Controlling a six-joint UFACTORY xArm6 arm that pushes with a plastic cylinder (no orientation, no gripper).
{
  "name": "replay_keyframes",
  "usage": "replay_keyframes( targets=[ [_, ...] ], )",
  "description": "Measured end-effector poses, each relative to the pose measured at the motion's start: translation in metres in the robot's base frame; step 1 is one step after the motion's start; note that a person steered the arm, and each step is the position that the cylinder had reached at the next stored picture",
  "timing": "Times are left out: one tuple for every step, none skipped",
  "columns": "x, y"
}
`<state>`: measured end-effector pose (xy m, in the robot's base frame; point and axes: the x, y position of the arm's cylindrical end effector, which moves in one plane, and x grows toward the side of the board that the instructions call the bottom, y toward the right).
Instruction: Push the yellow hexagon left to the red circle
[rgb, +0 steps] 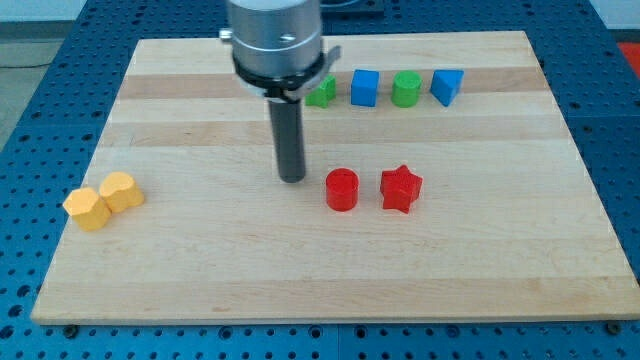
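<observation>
The yellow hexagon (86, 208) lies at the board's left edge, touching a second yellow block (121, 190) just to its upper right. The red circle (342, 189) stands near the board's middle, with a red star (401, 188) to its right. My tip (292, 178) rests on the board just left of the red circle, a small gap apart from it, and far to the right of the yellow blocks.
Along the view's top stand a green block (322, 92) partly hidden by the arm, a blue cube (365, 87), a green cylinder (406, 89) and a blue triangular block (447, 86). The wooden board (200, 270) lies on a blue perforated table.
</observation>
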<state>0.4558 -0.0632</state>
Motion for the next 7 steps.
replay_keyframes(
  targets=[
    [0.027, -0.044],
    [0.075, -0.102],
    [0.103, -0.183],
    [0.107, -0.241],
    [0.102, -0.241],
    [0.070, -0.241],
    [0.059, -0.236]
  ],
)
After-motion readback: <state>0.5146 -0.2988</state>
